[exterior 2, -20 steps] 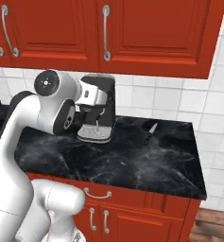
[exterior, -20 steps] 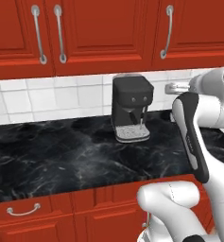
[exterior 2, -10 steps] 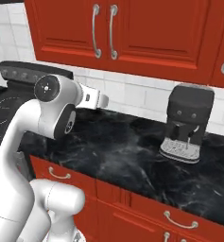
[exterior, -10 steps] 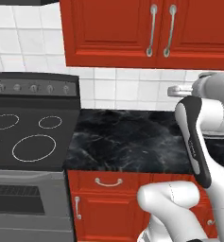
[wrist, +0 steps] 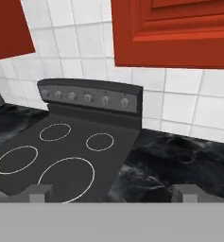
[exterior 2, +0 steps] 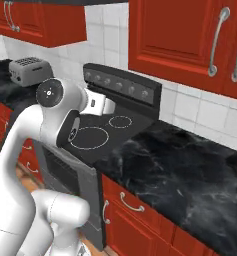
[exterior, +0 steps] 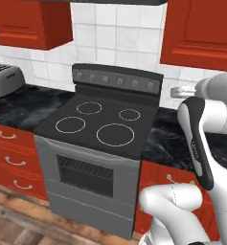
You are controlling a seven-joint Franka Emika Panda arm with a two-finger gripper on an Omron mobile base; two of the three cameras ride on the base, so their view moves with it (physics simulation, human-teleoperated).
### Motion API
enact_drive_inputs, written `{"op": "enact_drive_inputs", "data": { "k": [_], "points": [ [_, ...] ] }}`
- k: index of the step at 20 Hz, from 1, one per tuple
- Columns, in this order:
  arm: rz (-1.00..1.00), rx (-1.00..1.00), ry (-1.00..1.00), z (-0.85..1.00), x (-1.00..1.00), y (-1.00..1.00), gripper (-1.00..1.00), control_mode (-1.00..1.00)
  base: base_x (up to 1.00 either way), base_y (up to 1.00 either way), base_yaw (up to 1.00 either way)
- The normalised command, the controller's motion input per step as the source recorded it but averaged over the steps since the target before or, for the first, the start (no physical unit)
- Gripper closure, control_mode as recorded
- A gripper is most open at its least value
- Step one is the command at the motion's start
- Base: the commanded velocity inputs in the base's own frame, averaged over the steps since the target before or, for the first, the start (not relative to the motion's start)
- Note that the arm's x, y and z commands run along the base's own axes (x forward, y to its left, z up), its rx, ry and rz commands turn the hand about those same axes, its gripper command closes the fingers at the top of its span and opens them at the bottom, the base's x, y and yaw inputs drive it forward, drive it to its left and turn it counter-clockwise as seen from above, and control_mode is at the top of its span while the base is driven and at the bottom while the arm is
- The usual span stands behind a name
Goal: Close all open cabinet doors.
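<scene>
- Whole scene slid sideways since a second ago: base turning, not things moving. Coffee machine gone from frame; stove [exterior: 105, 129] now at centre of the left base view, toaster [exterior: 4, 79] at its middle left edge.
- Cabinet doors [exterior 2: 182, 37] seen at upper right of the right base view, flush and closed, long silver handles [exterior 2: 216, 42] at far right. More red doors at upper left [exterior: 24, 21] and upper right [exterior: 201, 31] of the left base view, no gaping one visible.
- In the hand view, lower edge of a red door [wrist: 172, 35] across the upper right, over white tiles and the black tabletop [wrist: 179, 160].
- End effector [wrist: 114, 191] at bottom of the hand view, fingertips [wrist: 40, 191] wide apart, nothing between them; slightly narrower than a second ago.
- Likely meaning: turning left on the spot in search of an open door, arm tucked, no door touched; task probably unfinished, open door presumably farther left, out of frame.
</scene>
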Motion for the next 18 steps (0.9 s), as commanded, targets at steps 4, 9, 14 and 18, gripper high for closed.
{"op": "enact_drive_inputs", "data": {
  "k": [4, 9, 14, 18],
  "points": [
    [0.0, 0.0, 0.0, 0.0, 0.0, 0.0, -1.0, 1.0, -0.02, 0.76, 0.53],
    [0.0, 0.0, 0.0, 0.0, 0.0, 0.0, -1.0, 1.0, 0.0, 0.75, 0.53],
    [0.0, 0.0, 0.0, 0.0, 0.0, 0.0, -1.0, 1.0, 0.0, 0.73, 0.53],
    [0.0, 0.0, 0.0, 0.0, 0.0, 0.0, -1.0, 1.0, 0.0, 0.69, 0.54]
  ]
}}
